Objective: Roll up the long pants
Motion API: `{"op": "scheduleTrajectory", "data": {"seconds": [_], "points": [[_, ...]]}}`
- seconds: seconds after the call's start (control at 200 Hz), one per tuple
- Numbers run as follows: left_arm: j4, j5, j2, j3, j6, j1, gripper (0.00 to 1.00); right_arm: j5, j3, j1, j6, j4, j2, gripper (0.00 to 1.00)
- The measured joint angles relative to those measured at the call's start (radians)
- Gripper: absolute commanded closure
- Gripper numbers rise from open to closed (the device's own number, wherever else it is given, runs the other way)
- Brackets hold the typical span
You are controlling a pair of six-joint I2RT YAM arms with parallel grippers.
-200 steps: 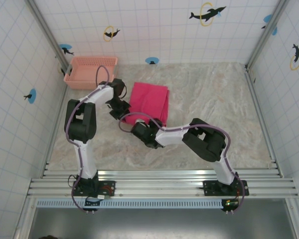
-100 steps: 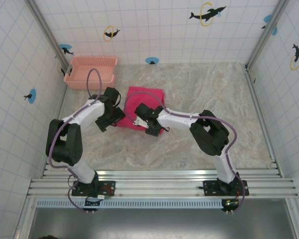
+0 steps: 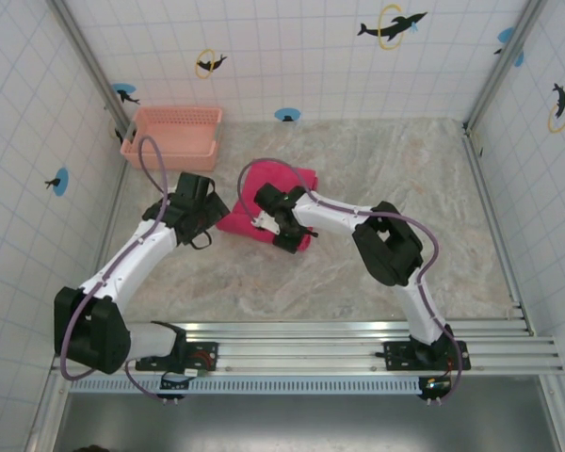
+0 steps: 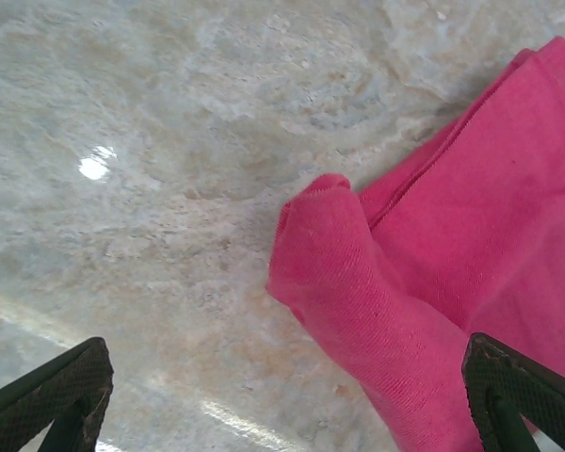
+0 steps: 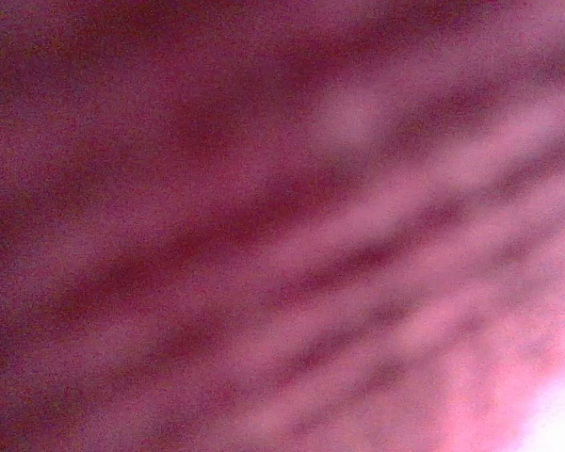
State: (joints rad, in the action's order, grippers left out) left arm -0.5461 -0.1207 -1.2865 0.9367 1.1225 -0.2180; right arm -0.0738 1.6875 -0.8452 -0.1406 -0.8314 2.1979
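You see left gripper (image 4: 282, 400) with jaws wide apart, tips at bottom corners. On right, long pants (image 4: 452, 273) lie bunched on marble table (image 4: 151, 141), one rounded fold pointing toward middle. One finger (image 4: 520, 395) over cloth.

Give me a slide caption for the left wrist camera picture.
Left tool open above the marbled table, at the folded corner of the magenta long pants.

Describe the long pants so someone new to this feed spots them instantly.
Start at the marbled table inside the white tiled walls. Left of its centre lies a bunched cloth heap, the long pants. Unlike the pale salmon lattice basket in the far left corner, they are soft, unpatterned and vivid magenta.
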Motion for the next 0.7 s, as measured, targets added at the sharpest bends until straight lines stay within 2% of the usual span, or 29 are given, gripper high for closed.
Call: {"op": "scheduleTrajectory", "data": {"seconds": [0.125, 0.355, 0.585, 0.701], "points": [[0.177, 0.065, 0.025, -0.144, 0.031, -0.008, 0.03, 0.027, 0.010, 0.008, 0.031, -0.008, 0.005, 1.00], [0.587, 0.119, 0.055, -0.435, 0.201, -0.007, 0.03, 0.089, 0.005, 0.030, 0.059, -0.002, 0.000, 1.00], [0.946, 0.135, -0.017, -0.508, 0.317, -0.013, 0.04, 0.153, -0.009, 0.040, 0.065, 0.009, -0.008, 1.00], [1.069, 0.139, -0.054, -0.526, 0.346, -0.019, 0.03, 0.171, -0.010, 0.040, 0.066, 0.010, -0.008, 1.00]]}}
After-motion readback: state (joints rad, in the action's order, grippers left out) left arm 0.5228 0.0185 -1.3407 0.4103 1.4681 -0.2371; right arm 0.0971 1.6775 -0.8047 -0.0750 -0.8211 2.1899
